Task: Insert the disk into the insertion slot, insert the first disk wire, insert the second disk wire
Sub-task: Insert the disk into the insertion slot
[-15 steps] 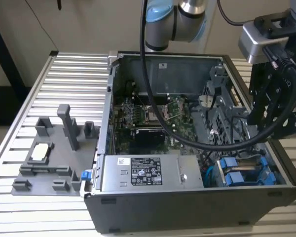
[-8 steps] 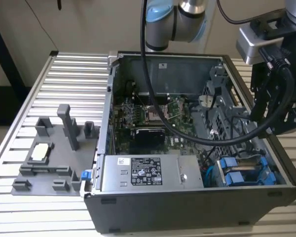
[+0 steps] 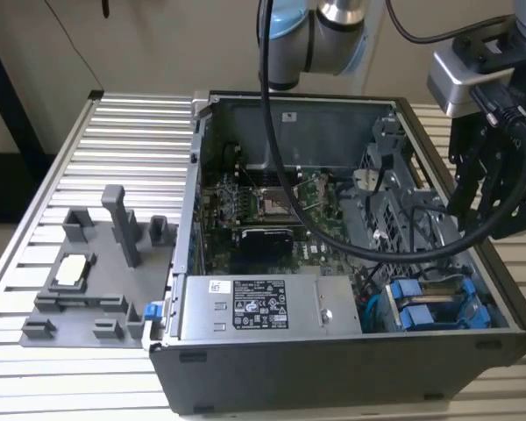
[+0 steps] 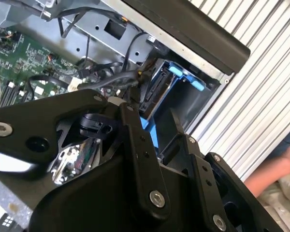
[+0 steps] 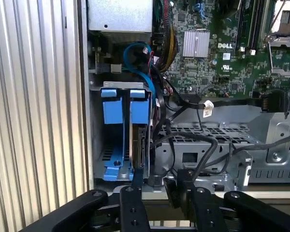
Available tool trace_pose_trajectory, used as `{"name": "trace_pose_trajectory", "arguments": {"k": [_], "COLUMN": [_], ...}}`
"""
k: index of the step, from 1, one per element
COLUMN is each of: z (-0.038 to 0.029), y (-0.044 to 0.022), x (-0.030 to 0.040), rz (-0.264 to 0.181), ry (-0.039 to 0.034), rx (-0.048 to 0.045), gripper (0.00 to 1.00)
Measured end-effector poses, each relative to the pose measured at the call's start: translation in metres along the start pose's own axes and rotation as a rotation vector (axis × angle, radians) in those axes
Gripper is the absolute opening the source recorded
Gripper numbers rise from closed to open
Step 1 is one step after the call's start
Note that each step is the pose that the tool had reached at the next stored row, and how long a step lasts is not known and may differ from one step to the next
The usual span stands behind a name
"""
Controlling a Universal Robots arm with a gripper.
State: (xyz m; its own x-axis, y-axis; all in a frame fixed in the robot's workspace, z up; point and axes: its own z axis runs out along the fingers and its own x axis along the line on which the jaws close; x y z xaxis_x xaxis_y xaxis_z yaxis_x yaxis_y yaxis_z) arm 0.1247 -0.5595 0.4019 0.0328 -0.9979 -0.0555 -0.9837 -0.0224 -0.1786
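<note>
2 blue carrier frames stand side by side at the near corner of the computer case (image 3: 333,364), on the exterior view's right, just beside the power supply (image 3: 263,307). In the first wrist view the disk (image 5: 139,140) sits upright inside the insertion slot (image 5: 94,87) of the grey drive cage, with its metal edge showing within its blue frame. The other carrier (image 5: 111,121) stands just beside it, between the disk and the case's side wall. Step 1 of 3 therefore reads as done.

The gripper (image 5: 159,186) hangs close to the disk's outer end. Its fingers (image 5: 130,203) are spread apart and nothing is visibly clamped between them. 1 finger lies very near the blue frame, but contact cannot be confirmed.

Loose black wires (image 5: 198,140) trail across the perforated cage (image 5: 222,133) near the disk. A blue cable (image 5: 144,67) loops down from the power supply's side toward the carriers. No connector is seen seated in the disk, though part of its end is hidden. On that evidence, both wire insertions appear left to do, so about 1 third of the task is complete.
</note>
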Motion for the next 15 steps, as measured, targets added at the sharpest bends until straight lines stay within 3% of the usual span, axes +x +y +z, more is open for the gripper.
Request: {"name": "trace_pose_trajectory", "arguments": {"k": [9, 15], "z": [0.0005, 0.0013], "y": [-0.0034, -0.0081], "x": [0.0, -0.0001], "rz": [-0.05, -0.075], "ry": [-0.0157, -0.0209], "rx": [-0.0027, -0.0041], "gripper": [0.42, 0.42]}}
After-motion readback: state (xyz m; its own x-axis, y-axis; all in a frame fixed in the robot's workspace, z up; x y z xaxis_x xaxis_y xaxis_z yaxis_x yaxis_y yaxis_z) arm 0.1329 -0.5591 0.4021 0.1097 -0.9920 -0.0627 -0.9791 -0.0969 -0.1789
